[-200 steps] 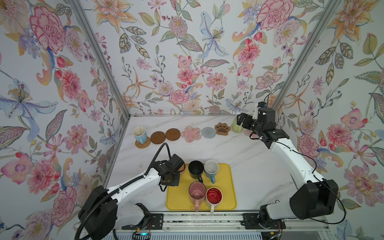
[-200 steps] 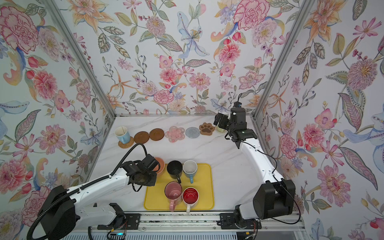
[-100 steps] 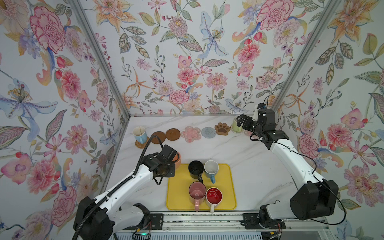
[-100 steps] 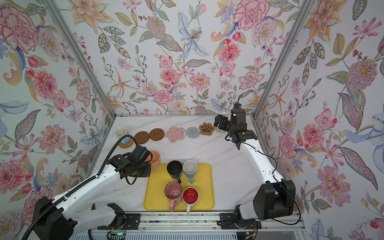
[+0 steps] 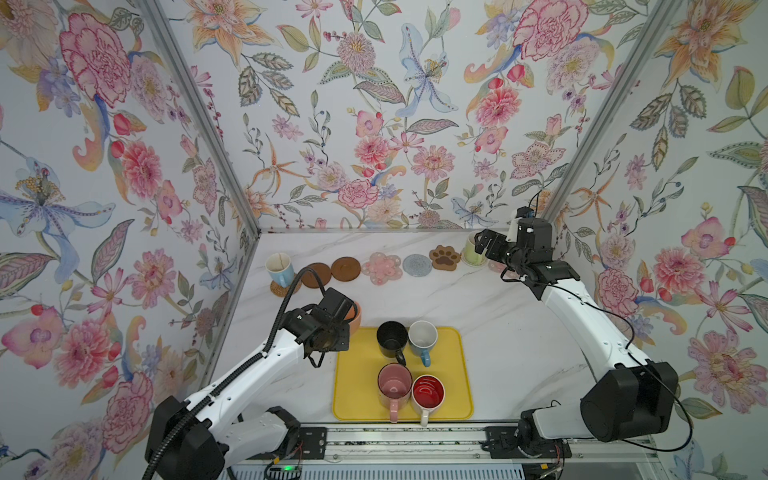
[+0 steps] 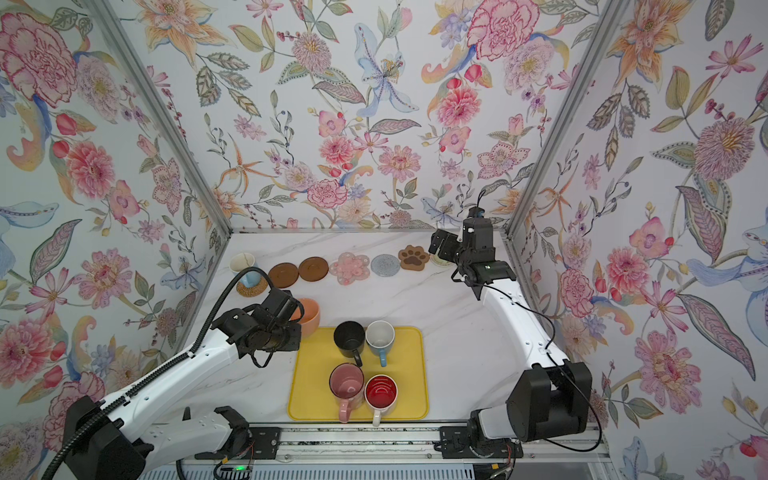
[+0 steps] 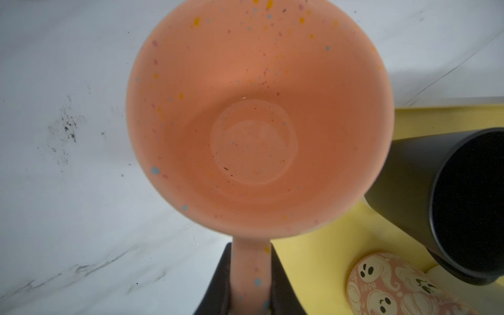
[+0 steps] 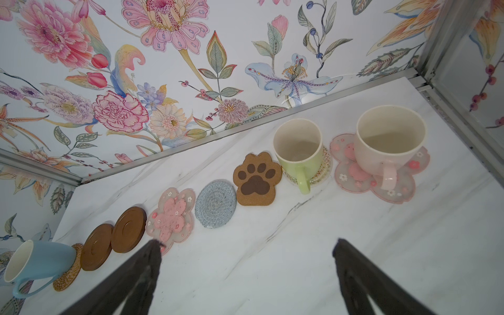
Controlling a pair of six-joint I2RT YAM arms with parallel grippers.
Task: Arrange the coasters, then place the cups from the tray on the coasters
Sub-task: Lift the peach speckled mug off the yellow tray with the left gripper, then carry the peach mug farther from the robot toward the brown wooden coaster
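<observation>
A white marble-look bench [image 5: 498,332] with grey veins spreads beneath the left hand [image 7: 251,261] and the right hand [image 8: 246,242]. Dark specks [image 7: 66,128] mark it off to one side of the left hand. Floral wallpaper walls [image 5: 374,104] close it in on three sides, and the back wall stands just beyond the right hand. Grey metal posts [image 5: 202,124] run up the corners, one close by the right hand. A metal rail [image 5: 399,440] edges the bench well behind both hands, with a small green light [image 5: 286,468] below it.
</observation>
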